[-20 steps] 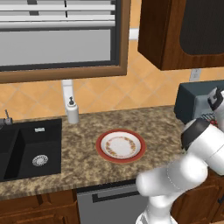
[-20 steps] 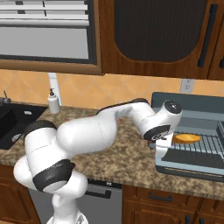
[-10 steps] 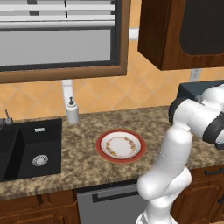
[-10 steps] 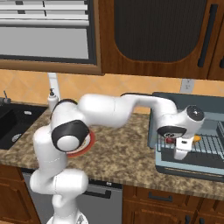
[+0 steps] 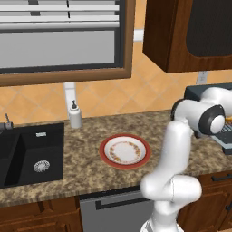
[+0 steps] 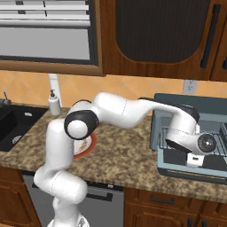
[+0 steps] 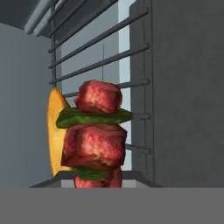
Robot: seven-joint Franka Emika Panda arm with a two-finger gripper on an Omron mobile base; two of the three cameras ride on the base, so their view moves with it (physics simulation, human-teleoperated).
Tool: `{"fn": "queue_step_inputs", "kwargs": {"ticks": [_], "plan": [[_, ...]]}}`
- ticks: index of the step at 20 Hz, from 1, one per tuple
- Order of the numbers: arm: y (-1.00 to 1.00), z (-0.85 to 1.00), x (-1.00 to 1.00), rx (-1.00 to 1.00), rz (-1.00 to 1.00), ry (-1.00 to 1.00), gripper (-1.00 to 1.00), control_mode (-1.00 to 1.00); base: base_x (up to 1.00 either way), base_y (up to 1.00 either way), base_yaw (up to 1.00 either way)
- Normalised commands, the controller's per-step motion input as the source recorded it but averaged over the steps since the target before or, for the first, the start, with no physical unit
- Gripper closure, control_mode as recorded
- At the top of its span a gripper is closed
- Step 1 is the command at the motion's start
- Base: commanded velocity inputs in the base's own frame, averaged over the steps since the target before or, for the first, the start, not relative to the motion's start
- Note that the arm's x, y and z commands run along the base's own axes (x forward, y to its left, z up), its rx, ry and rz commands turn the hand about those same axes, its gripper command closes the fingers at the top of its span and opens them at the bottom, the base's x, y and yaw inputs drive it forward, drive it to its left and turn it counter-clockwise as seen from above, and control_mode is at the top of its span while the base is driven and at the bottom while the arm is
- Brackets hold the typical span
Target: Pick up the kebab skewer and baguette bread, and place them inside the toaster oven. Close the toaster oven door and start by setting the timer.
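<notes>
Golden-orange crust is showing at the left of my hand view: the baguette bread point(image 7: 55, 131) is already lying on the wire rack point(image 7: 100, 61) inside the toaster oven point(image 6: 177, 106), just beyond and to the left of what I am carrying. Straight ahead of my gripper point(image 6: 195, 158) the kebab skewer point(image 7: 97, 135) is standing up from between my fingers, glossy red-brown meat cubes stacked with flat green pepper slices between them. My fingers are pinched in tight on it, near its lower end as far as I can judge. I am reaching in over the lowered toaster oven door point(image 6: 195, 170), a smooth blue-grey metal panel lying flat below my hand. I am judging the second delivery to be in hand: next I need to lower the skewer onto the thin grey bars beside the bread, release, draw back clear, then swing the door up and turn the timer knob.
</notes>
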Motion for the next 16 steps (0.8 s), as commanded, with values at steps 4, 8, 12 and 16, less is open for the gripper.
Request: {"fn": "queue_step_inputs", "kwargs": {"ticks": [4, 8, 12, 16], "plan": [[-0.29, 0.01, 0.04, 0.00, 0.00, 0.00, 1.00, -1.00, 0.00, 0.00, 0.00], [-0.05, 0.16, 0.00, 0.00, 0.00, 0.00, 1.00, -1.00, 0.00, 0.00, 0.00], [0.01, 0.05, 0.00, 0.00, 0.00, -0.05, 1.00, -1.00, 0.00, 0.00, 0.00], [0.32, 0.01, 0.06, 0.00, 0.00, -0.06, 1.00, -1.00, 0.00, 0.00, 0.00]]}}
